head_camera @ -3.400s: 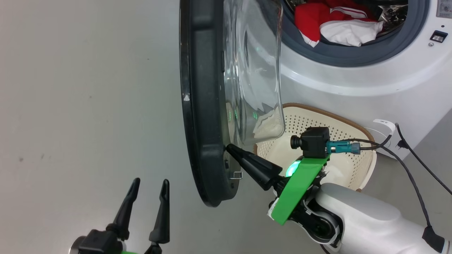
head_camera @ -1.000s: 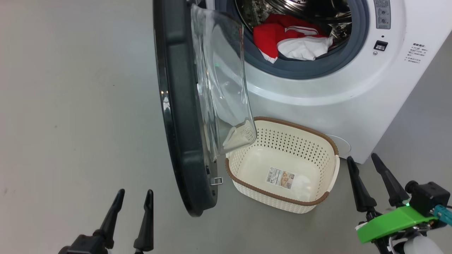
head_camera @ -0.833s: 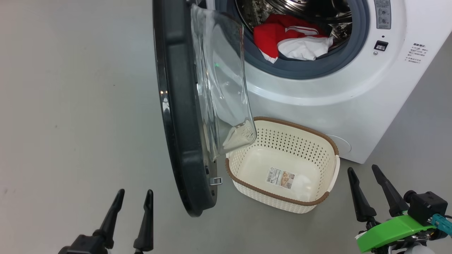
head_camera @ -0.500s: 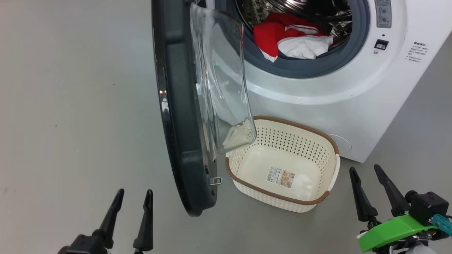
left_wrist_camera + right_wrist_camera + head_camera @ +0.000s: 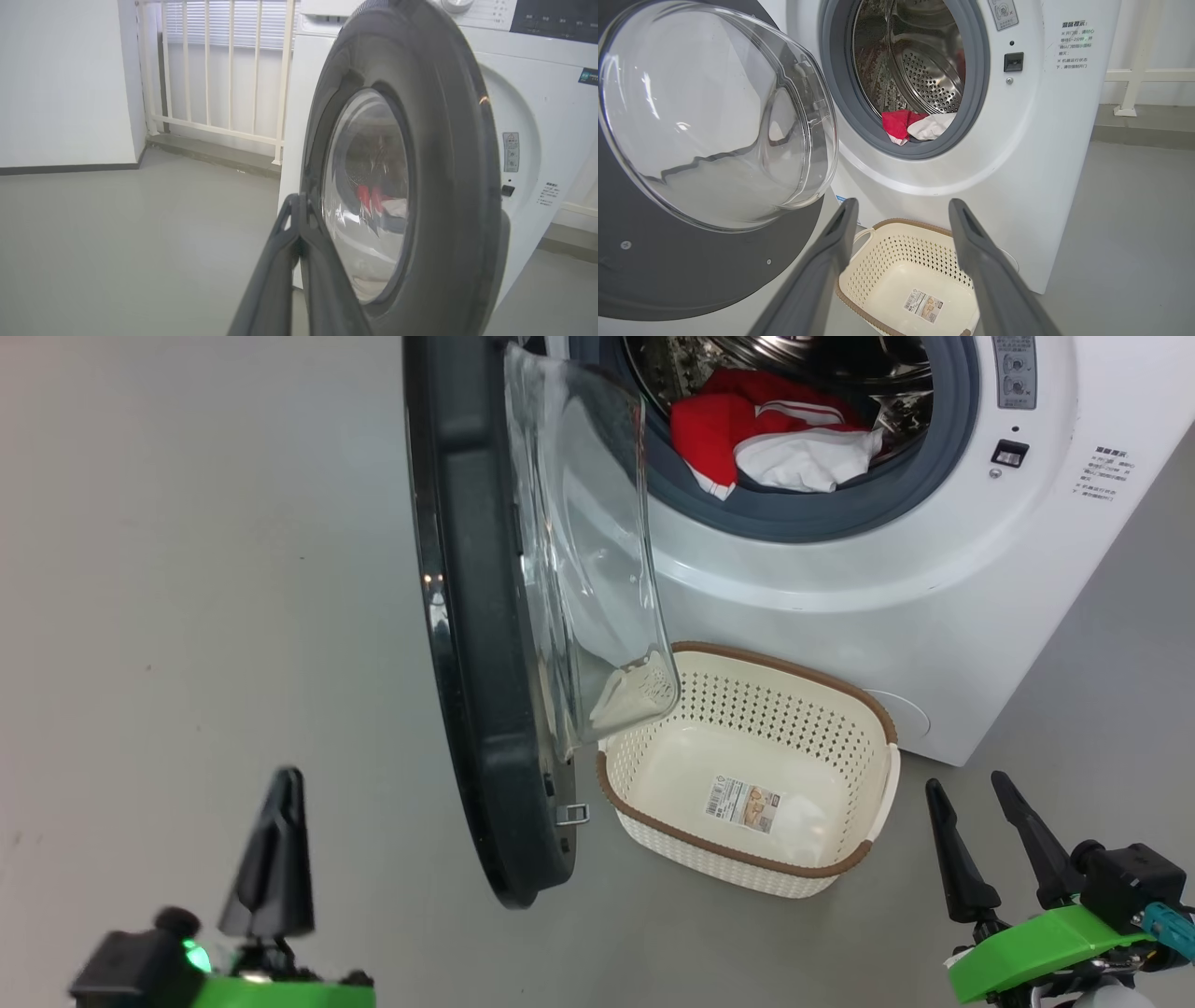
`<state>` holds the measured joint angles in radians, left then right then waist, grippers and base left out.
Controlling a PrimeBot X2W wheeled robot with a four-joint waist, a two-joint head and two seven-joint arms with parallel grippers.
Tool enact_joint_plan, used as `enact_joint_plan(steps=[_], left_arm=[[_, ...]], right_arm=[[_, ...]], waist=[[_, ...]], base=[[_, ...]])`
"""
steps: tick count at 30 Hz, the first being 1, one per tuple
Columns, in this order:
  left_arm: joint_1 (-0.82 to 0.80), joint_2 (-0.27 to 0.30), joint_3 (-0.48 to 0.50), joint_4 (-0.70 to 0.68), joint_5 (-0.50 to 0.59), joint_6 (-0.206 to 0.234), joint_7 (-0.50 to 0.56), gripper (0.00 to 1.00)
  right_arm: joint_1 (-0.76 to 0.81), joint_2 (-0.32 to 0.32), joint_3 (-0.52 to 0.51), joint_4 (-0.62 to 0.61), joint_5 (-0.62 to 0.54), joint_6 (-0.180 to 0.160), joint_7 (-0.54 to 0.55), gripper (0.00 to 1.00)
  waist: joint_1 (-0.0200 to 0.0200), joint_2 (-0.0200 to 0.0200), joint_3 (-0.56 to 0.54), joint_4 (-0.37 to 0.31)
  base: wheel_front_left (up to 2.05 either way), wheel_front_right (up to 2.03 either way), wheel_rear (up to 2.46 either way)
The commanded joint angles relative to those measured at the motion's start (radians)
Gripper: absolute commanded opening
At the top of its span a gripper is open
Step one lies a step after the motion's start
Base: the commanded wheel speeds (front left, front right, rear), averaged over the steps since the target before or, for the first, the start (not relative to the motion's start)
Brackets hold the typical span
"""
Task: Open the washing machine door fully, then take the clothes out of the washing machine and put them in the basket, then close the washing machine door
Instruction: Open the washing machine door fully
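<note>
Noting a change at the left pincer [image 5: 285, 784]: its fingers, apart half a second ago, now lie pressed together with nothing between them, and it has turned and risen at the lower left of the head view. The left wrist view agrees: the tips meet [image 5: 296, 199] in front of the outer face of the door [image 5: 448, 163], and I cannot tell whether they touch it

The right pincer [image 5: 964, 784] stands apart and empty at the lower right, near the basket [image 5: 775, 714]. It has left the door's inner edge, where it pressed a few seconds back. Its wrist view looks between the fingers [image 5: 831, 252] at the basket and, above it, the drum mouth

The door [image 5: 467, 616] stands edge-on to the head camera, roughly square to the front of the washer [image 5: 840, 579], with its glass bowl overhanging the basket's left corner. No shift over the last second. Judgement: not yet fully open

The clothes [image 5: 766, 439], red with a white piece on top, lie at the drum's lower lip, untouched. The basket sits on the floor [image 5: 187, 569] just before the washer, holding only its label

Reading: the closed left pincer looks set to serve as a blunt pusher or hook on the door; which way it will press I cannot tell. Step one remains in hand, unloading waits

Risk: the bowl swings above the basket corner, so watch for a clip
</note>
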<state>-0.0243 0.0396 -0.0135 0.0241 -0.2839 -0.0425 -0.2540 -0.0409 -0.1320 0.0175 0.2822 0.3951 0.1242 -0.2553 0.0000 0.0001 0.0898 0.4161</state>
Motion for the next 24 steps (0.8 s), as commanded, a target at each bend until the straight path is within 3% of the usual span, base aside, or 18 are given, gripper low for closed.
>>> enact_joint_plan(steps=[1, 6, 12, 18, 24], left_arm=[[-0.047, 0.011, 0.044, -0.068, -0.017, 0.01, -0.008, 0.0], [-0.068, 0.011, 0.0, -0.237, -0.03, 0.023, -0.008, 0.0], [-0.057, 0.011, -0.175, -0.335, -0.003, 0.014, -0.008, 0.0], [-0.048, 0.011, -0.322, -0.243, -0.047, 0.003, -0.008, 0.0], [-0.068, 0.011, -0.362, -0.094, -0.108, 0.003, -0.008, 0.0]], right_arm=[[-0.001, -0.013, 0.021, -0.023, -0.016, 0.007, -0.006, 1.0], [0.0, -0.02, 0.021, -0.026, -0.028, 0.007, -0.006, 1.0], [-0.006, -0.024, 0.023, -0.029, -0.036, 0.007, -0.006, 1.0], [-0.016, -0.029, 0.022, -0.032, -0.052, 0.007, -0.006, 1.0], [-0.019, -0.028, 0.022, -0.034, -0.059, 0.007, -0.006, 1.0]], waist=[[0.0, -0.0001, 0.001, 0.0], [0.0, -0.0001, 0.004, -0.003], [0.0, -0.0001, 0.015, -0.008], [0.0, -0.0001, 0.026, -0.015], [0.0, -0.0001, 0.033, -0.025]], base=[[0.0, 0.0, 0.0], [0.0, 0.0, 0.0], [0.0, 0.0, 0.0], [0.0, 0.0, 0.0], [0.0, 0.0, 0.0]])
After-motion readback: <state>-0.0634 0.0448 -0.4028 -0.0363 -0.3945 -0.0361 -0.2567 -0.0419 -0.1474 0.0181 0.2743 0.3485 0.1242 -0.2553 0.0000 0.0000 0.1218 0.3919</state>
